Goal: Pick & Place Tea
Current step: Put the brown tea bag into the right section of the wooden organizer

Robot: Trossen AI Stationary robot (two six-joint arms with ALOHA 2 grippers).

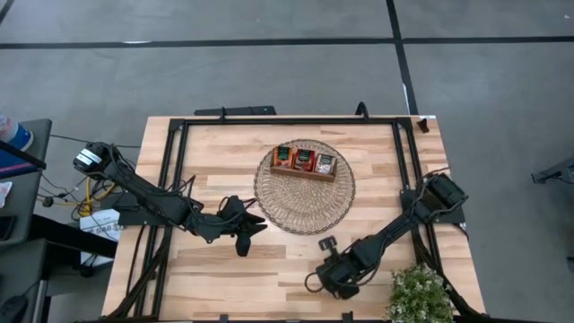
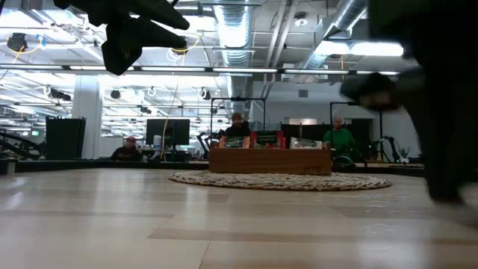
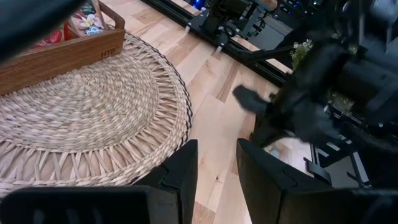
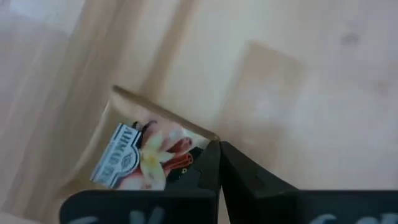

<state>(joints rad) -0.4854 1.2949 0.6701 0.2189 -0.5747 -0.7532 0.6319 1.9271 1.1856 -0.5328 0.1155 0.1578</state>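
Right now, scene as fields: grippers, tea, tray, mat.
right gripper: shut on tea sachet, low over the table near its front edge
left gripper: open, empty, hovering beside the wicker mat
tray: wooden, on the mat's far half, sachets in its three compartments
plant: front right corner of the table

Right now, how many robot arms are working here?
2. The left gripper hovers open beside the wicker mat; the right gripper, near the plant, is shut on a tea sachet.
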